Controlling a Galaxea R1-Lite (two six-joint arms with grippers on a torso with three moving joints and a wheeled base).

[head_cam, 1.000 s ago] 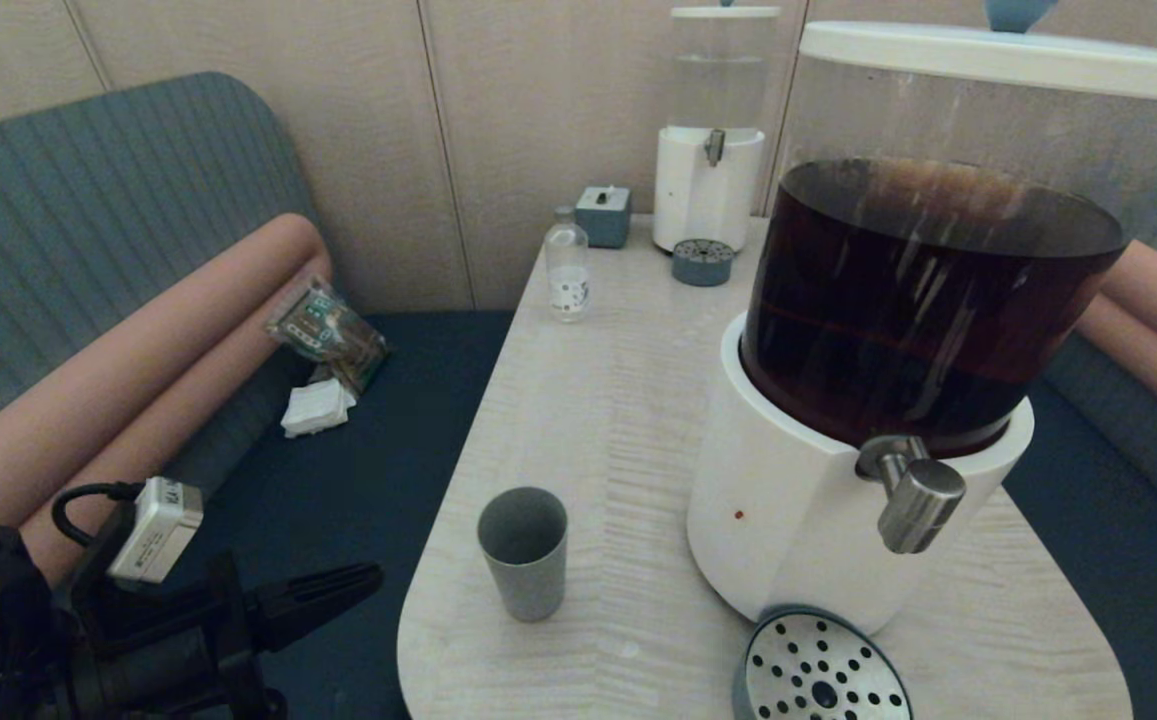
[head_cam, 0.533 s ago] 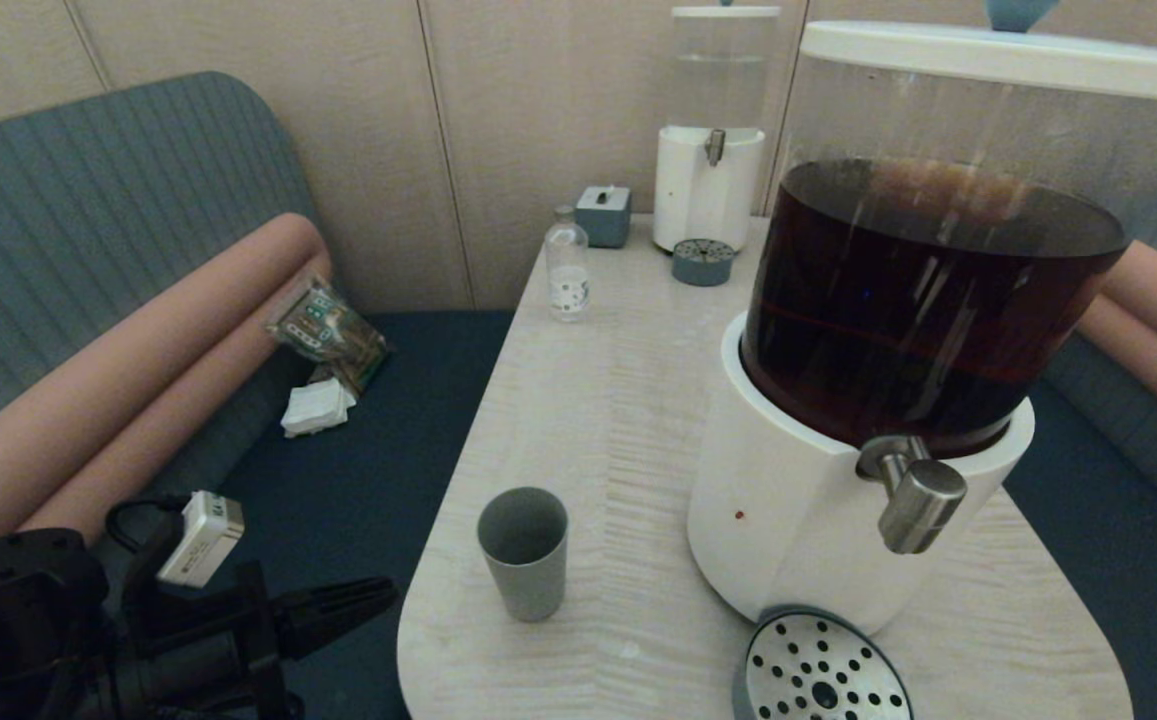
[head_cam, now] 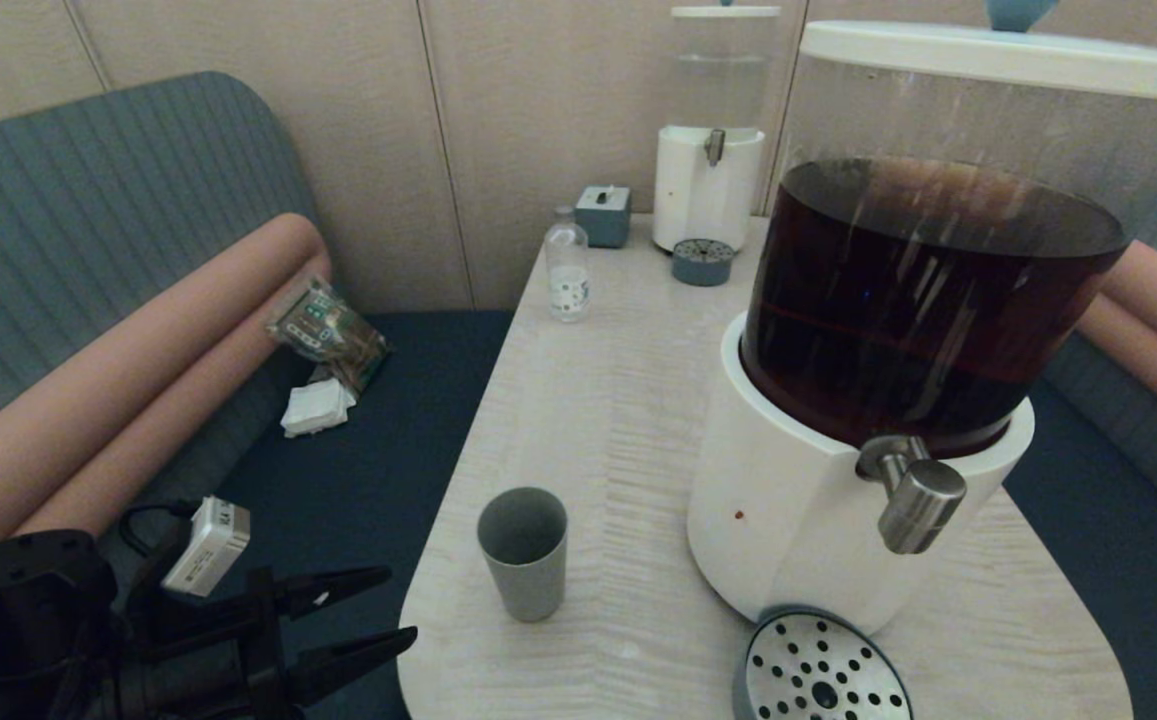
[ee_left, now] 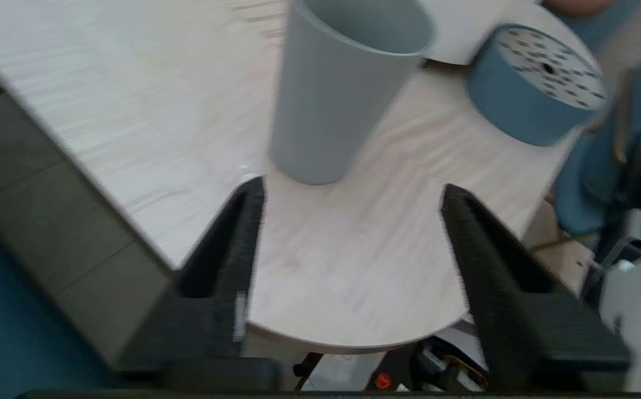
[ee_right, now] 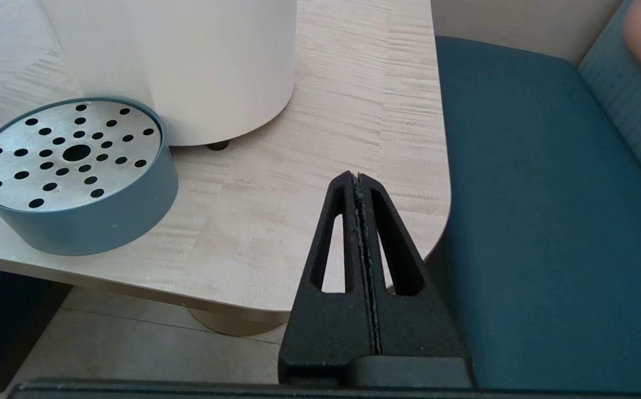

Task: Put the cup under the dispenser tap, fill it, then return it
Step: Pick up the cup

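The left end effector (head_cam: 393,605), its black tapered fingers spread apart and empty, hangs at the rounded edge of the pale wood-grain surface (head_cam: 598,400). Just ahead of it stands the matte grey-green cup (head_cam: 523,552), upright; farther beyond, the brushed-steel dispenser tap (head_cam: 916,495). The right end effector (ee_right: 358,183) is closed, beside the perforated drip tray (ee_right: 71,172).
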